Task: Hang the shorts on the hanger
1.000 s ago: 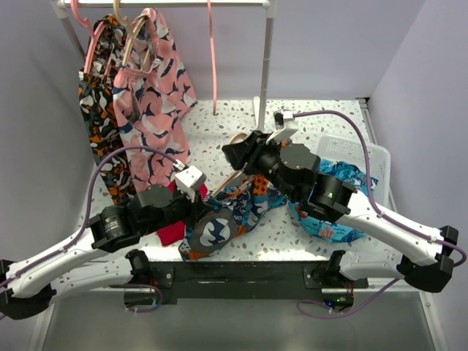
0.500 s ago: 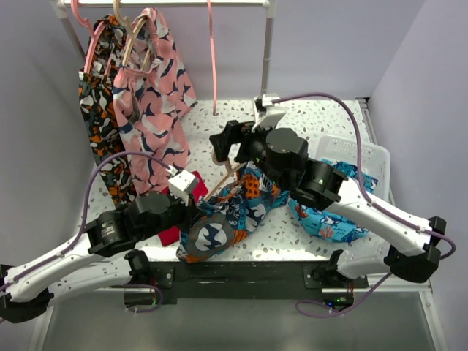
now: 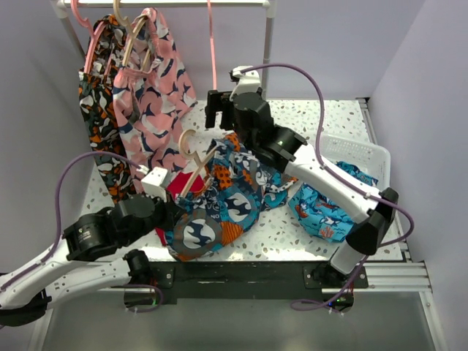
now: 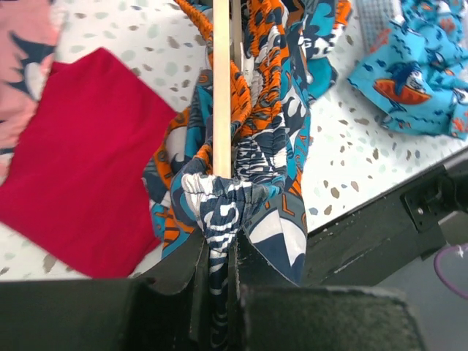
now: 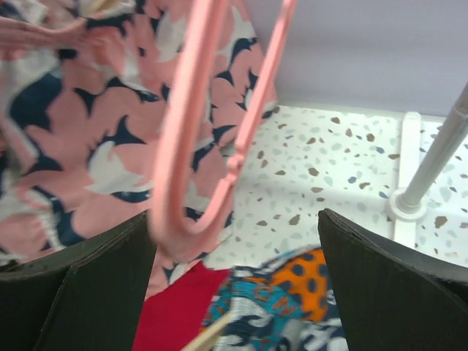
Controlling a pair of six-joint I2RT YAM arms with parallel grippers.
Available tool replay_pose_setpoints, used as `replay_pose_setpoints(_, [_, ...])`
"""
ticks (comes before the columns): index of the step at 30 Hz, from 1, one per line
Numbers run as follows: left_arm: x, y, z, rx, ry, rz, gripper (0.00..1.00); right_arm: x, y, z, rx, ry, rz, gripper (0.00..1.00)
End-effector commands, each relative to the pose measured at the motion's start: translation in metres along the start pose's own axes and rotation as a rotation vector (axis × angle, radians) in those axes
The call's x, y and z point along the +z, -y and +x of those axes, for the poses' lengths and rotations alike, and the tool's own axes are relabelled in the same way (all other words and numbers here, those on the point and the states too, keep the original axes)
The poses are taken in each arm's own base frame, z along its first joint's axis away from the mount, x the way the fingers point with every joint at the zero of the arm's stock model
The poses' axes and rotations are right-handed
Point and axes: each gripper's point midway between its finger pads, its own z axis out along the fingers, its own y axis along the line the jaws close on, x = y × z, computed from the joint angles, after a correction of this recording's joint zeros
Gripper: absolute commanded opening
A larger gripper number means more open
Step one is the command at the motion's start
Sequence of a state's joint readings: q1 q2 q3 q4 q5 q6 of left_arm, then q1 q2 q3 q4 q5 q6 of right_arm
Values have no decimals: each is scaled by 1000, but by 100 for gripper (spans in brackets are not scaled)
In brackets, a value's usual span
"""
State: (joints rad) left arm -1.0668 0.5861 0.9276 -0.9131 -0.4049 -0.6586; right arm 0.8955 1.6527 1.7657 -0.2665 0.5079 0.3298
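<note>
A robotics lab test cell, not a home. Two robot arms, the left arm (image 3: 95,234) and the right arm (image 3: 329,179), are sitting bolted to a black mounting bar (image 3: 241,274) at the near edge of a speckled white table (image 3: 322,121), with purple cables (image 3: 314,82) looping off them. Plain lilac walls (image 3: 329,44) are boxing the table in. A small white clothes rail (image 3: 268,51) is standing at the back, carrying hung garments, while the shorts (image 3: 234,201) and a white basket (image 3: 362,150) are lying on the table.
</note>
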Motion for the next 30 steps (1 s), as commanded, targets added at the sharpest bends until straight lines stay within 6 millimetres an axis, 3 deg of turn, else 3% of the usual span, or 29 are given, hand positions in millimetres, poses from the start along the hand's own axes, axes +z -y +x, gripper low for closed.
replay_pose_setpoints(1, [-16, -19, -34, -84, 100, -131, 0, 5, 4, -34, 25, 112, 37, 91])
replay_pose_setpoints(2, [-18, -25, -33, -77, 92, -168, 0, 8, 7, -32, 18, 116, 59, 89])
replay_pose_setpoints(6, [-27, -35, -67, -65, 175, -281, 0, 10, 15, -37, 25, 152, 102, 87])
replay_pose_setpoints(15, [-14, -31, -121, 102, 233, -473, 0, 9, 26, -47, 5, 172, 153, 85])
replay_pose_setpoints(20, [-8, -22, -158, 130, 303, -469, 0, 7, 29, -47, 4, 169, 161, 84])
replay_pose_setpoints(30, [25, -59, -201, 116, 324, -444, 0, 2, 35, -44, 0, 155, 165, 85])
